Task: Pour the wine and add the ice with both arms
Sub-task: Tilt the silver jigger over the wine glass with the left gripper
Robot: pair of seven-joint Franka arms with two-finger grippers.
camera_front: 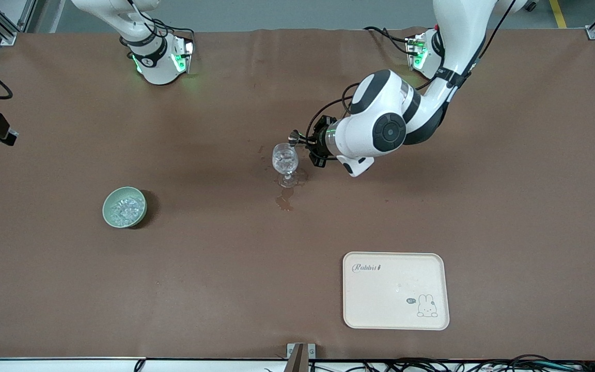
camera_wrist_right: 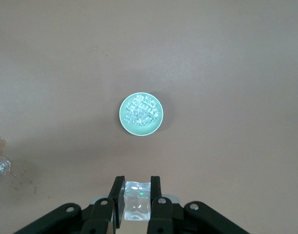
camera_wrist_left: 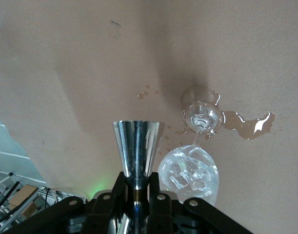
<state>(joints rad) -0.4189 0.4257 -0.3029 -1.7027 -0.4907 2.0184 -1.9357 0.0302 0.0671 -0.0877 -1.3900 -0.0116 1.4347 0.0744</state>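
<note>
Left gripper (camera_wrist_left: 135, 195) clamps the jigger (camera_wrist_left: 137, 152), tipped sideways just above the glass (camera_front: 285, 160), mid-table. Right gripper (camera_wrist_right: 137, 195), high over the bowl (camera_wrist_right: 141, 114), grips an ice cube (camera_wrist_right: 137, 201); the left sits nearer the glass.

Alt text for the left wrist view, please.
The left gripper clamps a small metal jigger at its waist, held above the table beside a stemmed glass holding ice chunks. A puddle lies by the glass's foot.

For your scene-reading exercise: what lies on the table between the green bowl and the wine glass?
Only bare brown table covering lies between the green bowl and the wine glass, as the front view shows.
</note>
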